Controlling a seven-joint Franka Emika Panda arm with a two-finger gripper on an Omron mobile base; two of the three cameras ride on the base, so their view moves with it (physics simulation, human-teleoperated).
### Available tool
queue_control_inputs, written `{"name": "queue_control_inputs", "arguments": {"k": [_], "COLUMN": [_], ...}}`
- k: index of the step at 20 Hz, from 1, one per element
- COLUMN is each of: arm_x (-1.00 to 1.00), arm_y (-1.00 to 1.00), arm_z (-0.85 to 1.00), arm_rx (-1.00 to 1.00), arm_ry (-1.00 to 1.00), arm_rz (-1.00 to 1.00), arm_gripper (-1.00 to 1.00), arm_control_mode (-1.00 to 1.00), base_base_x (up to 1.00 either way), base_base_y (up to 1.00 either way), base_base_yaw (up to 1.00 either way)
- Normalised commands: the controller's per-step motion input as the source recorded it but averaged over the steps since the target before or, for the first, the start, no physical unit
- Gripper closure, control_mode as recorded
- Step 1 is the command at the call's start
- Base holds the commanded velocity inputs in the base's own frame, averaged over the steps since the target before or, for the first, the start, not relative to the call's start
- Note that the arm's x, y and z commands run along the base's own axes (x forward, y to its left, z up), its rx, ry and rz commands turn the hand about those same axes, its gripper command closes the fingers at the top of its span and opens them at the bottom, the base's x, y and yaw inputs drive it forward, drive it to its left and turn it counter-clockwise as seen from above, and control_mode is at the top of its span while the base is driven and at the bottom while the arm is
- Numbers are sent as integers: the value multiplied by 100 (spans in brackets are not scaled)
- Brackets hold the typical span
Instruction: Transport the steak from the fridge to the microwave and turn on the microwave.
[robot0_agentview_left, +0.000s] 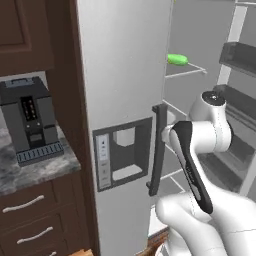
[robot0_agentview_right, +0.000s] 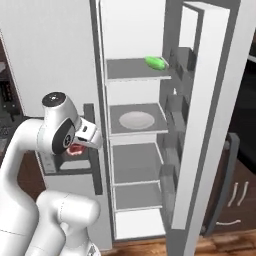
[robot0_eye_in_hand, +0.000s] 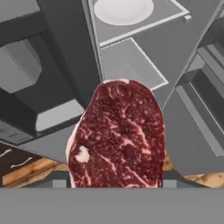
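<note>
Readable text: you will find none in any of the 3 views.
Fridge (robot0_agentview_left: 125, 75) dispenser panel (robot0_agentview_left: 122, 152): you see a pale strip of small buttons at its left side, their marks too small to read.
Coffee machine (robot0_agentview_left: 30, 120): you see a dark front panel with a few tiny reddish marks, too blurred to read as letters or digits.
Steak (robot0_eye_in_hand: 118, 135): you see marbling only, no label or sticker.
White plate (robot0_agentview_right: 136, 120): plain, no print.
</note>
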Motion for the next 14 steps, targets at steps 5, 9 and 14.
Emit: {"name": "queue_control_inputs", "arguments": {"k": [5,9,14], "arm_x": [0,0,0], "arm_y": [0,0,0], "arm_z": [0,0,0], "arm_rx": [0,0,0], "arm_ry": [0,0,0], "arm_rz": [0,0,0], "arm_gripper": [100,100,100], "arm_control_mode": [100,100,100], "base_base_x": [-50,-51,-54], "base_base_y": [31,28,24], "base_base_yaw": [-56,-57,-61]}}
